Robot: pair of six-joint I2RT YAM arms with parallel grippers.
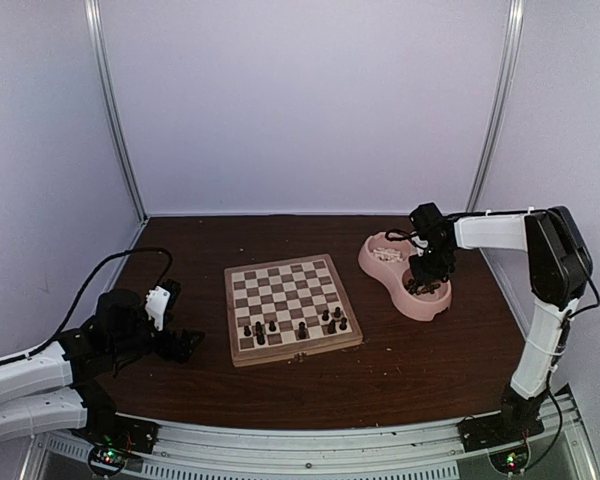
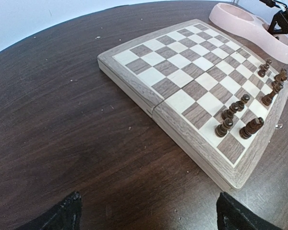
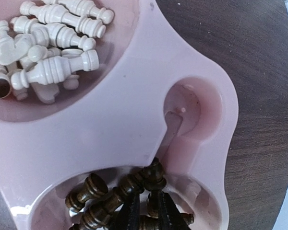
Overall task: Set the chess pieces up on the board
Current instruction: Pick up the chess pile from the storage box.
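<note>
The board (image 1: 292, 305) lies mid-table with several dark chess pieces (image 1: 300, 325) along its near rows; the left wrist view shows the board (image 2: 197, 86) and those pieces (image 2: 252, 127) on its right edge. My right gripper (image 1: 427, 280) reaches down into the near well of the pink double bowl (image 1: 405, 270). In the right wrist view its fingers (image 3: 150, 201) are partly open over a dark chess piece (image 3: 153, 178) among other dark pieces (image 3: 93, 201). My left gripper (image 1: 185, 345) rests low, left of the board, open and empty (image 2: 149, 211).
The bowl's far well holds several cream-white pieces (image 3: 53, 43). A small round recess (image 3: 189, 108) sits in the bowl's rim (image 3: 110, 120) between the wells. The board's frame corner (image 2: 235, 179) lies close to my left gripper's right finger. White walls enclose the table.
</note>
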